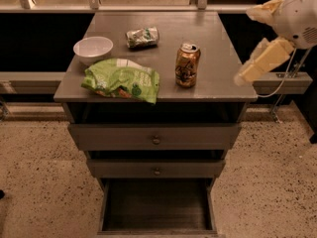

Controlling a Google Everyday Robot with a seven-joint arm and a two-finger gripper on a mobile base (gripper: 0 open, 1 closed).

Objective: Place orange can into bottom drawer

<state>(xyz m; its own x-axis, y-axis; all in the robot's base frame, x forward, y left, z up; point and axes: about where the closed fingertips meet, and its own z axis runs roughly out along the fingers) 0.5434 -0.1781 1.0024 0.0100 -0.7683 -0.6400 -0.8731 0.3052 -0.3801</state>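
Observation:
The orange can [187, 65] stands upright on the grey cabinet top [218, 48], right of centre near the front edge. The bottom drawer [156, 207] is pulled out, showing a dark, empty inside. My gripper [246, 44] hangs at the right edge of the cabinet top, to the right of the can and apart from it. Its two cream fingers [262, 59] are spread apart with nothing between them.
A green chip bag [121, 79] lies at the front left of the top. A white bowl [92, 49] sits behind it. A crushed silver-green can [142, 36] lies at the back. Two knobbed drawers [155, 139] are shut above the open one. Speckled floor surrounds the cabinet.

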